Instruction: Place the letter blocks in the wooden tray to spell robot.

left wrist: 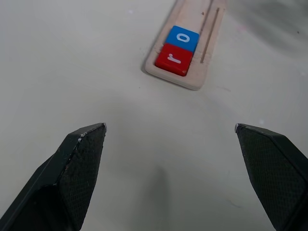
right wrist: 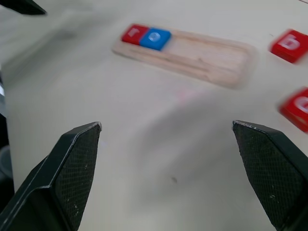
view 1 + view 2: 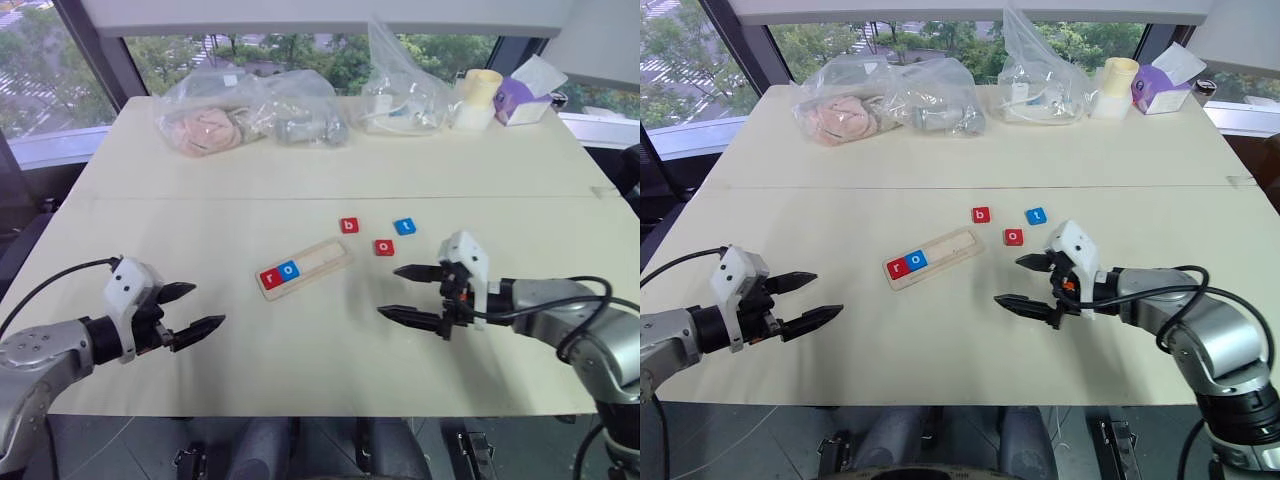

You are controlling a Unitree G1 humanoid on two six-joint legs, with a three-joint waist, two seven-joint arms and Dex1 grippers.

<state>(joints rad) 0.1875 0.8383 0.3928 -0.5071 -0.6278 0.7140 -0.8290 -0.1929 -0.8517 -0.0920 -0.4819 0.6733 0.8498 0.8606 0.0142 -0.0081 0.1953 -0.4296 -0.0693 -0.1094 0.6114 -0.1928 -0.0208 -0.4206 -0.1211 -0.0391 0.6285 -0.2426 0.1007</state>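
The cream table [image 3: 200, 340] spreads out under me, and at its far edge, well away from my work, sit crumpled plastic bags [image 3: 250, 120], a pale cup [image 3: 480, 90] and a purple tissue box [image 3: 525, 100]; none of them stands in my way. Near the middle lies the wooden tray [image 3: 318, 262], set at a slant, with the red r [image 3: 270, 278] and the blue o [image 3: 289, 269] already touching side by side at its left end, so I judge three slots are left for b, o and t. Those lie loose on the table just beyond the tray's right end: the red b [image 3: 349, 226], the red o [image 3: 384, 247] and the blue t [image 3: 404, 227], each apart from the others. My right gripper [image 3: 412, 293] hovers near them, fingers spread wide and holding nothing, probably best placed to take b. My left gripper [image 3: 192, 310] hangs spread and empty, pointing toward the tray's filled end.
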